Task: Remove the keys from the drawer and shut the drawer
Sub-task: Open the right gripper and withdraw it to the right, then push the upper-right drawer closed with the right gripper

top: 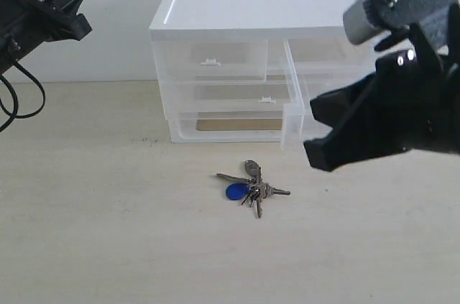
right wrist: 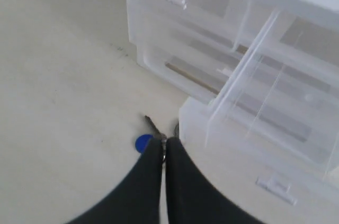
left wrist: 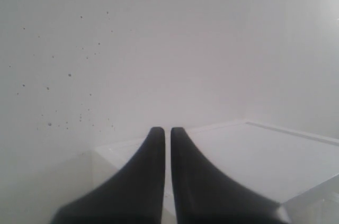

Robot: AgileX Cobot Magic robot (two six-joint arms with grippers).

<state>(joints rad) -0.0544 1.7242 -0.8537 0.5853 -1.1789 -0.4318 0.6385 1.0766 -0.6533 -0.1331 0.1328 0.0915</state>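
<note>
The keys lie on the table before the cabinet; the right upper drawer stands pulled out

White-topped cabinet on a pale table — white wall behind.

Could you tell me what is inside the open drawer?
Nothing shows inside the drawer, though the right gripper hides part. The keys lie on the table.
</note>
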